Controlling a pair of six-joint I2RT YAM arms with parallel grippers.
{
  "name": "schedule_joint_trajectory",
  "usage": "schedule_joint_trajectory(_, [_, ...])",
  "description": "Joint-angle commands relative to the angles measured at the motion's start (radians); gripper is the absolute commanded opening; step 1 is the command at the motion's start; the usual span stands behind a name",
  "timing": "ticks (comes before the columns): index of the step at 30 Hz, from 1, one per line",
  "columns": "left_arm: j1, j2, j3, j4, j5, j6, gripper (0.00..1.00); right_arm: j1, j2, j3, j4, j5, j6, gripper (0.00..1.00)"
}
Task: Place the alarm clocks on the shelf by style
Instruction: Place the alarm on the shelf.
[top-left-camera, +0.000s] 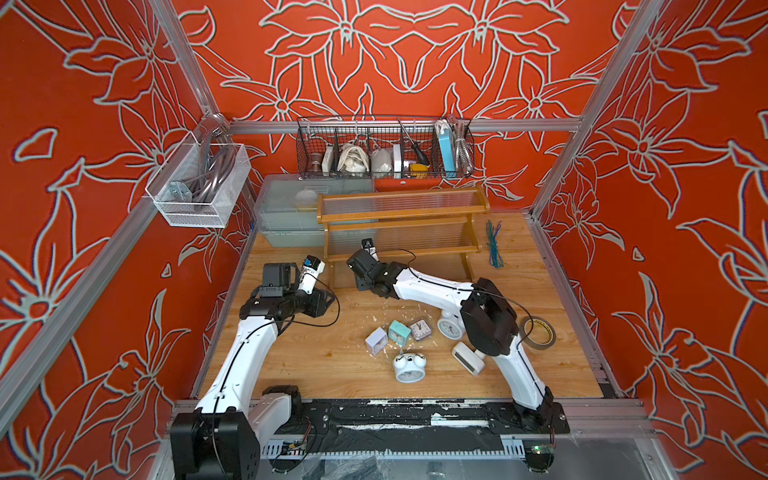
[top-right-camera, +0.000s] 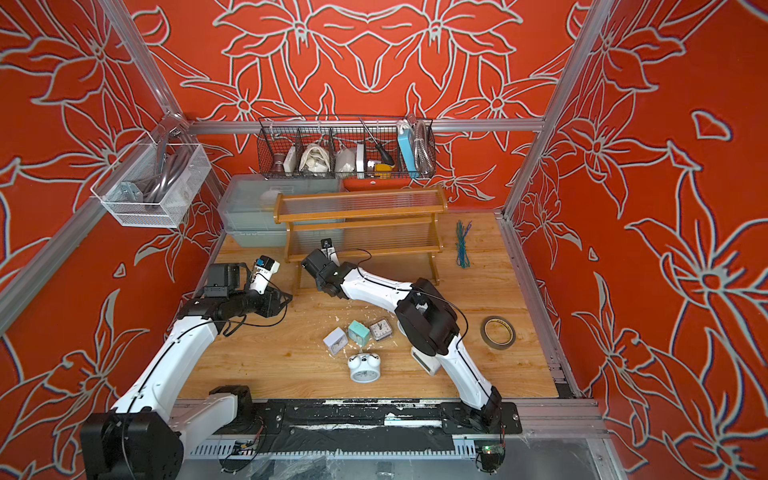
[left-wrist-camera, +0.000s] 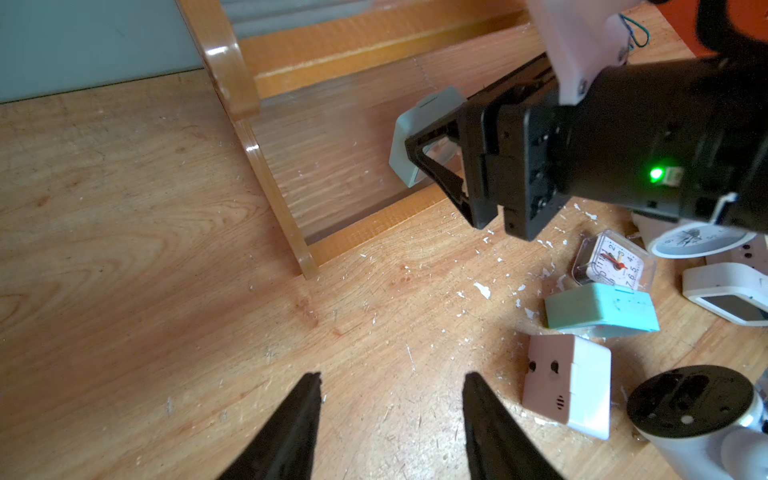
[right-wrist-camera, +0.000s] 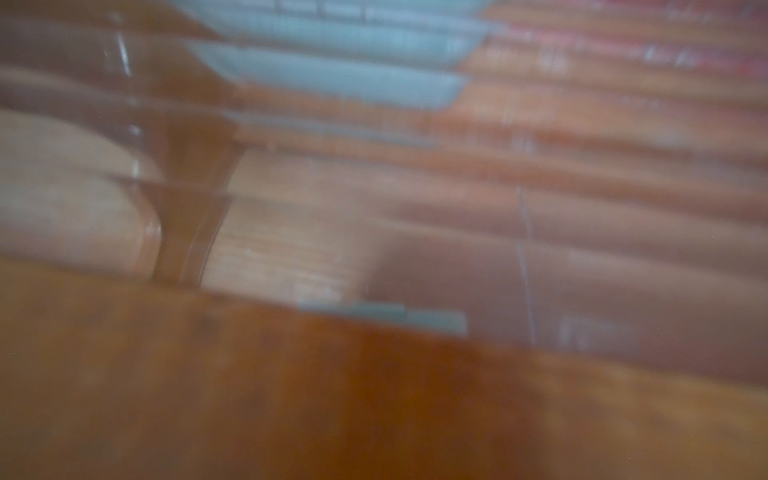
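Note:
The shelf (top-left-camera: 399, 208) stands at the back of the table in both top views (top-right-camera: 357, 205). My right gripper (top-left-camera: 368, 246) reaches into the left end of its lowest tier, shut on a pale teal square alarm clock (left-wrist-camera: 424, 137). The right wrist view shows the blurred shelf rail (right-wrist-camera: 249, 374) and clear panel. My left gripper (left-wrist-camera: 392, 378) hangs open and empty over bare table in front of the shelf's left leg (left-wrist-camera: 266, 187). Loose on the table lie a white square clock (top-left-camera: 376, 340), a teal one (top-left-camera: 398, 331), a white-faced one (top-left-camera: 420, 329), two round twin-bell clocks (top-left-camera: 409, 368) (top-left-camera: 449, 328) and a white digital (top-left-camera: 467, 357).
A brown tape roll (top-left-camera: 538, 332) lies at the right, with green and blue wire ties (top-left-camera: 494, 245) farther back. Translucent grey bins (top-left-camera: 286, 208) stand behind the shelf's left end. A black wire basket (top-left-camera: 384, 145) and a white mesh basket (top-left-camera: 199, 187) hang on the walls. White flakes litter the table.

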Motion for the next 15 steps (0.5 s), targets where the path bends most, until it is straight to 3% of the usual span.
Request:
schedule_joint_trajectory(1, [0.007, -0.015, -0.012, 0.001, 0.018, 0.002, 0.56, 0.001, 0.023, 0.036, 0.028, 0.027, 0.021, 0.54])
schedule_joint_trajectory(8, [0.008, -0.015, -0.013, 0.001, 0.018, 0.004, 0.56, -0.008, 0.037, 0.037, 0.033, 0.013, 0.040, 0.56])
schedule_joint_trajectory(15, [0.008, -0.013, -0.015, 0.001, 0.024, 0.007, 0.56, -0.013, 0.032, 0.036, 0.029, -0.003, 0.042, 0.69])
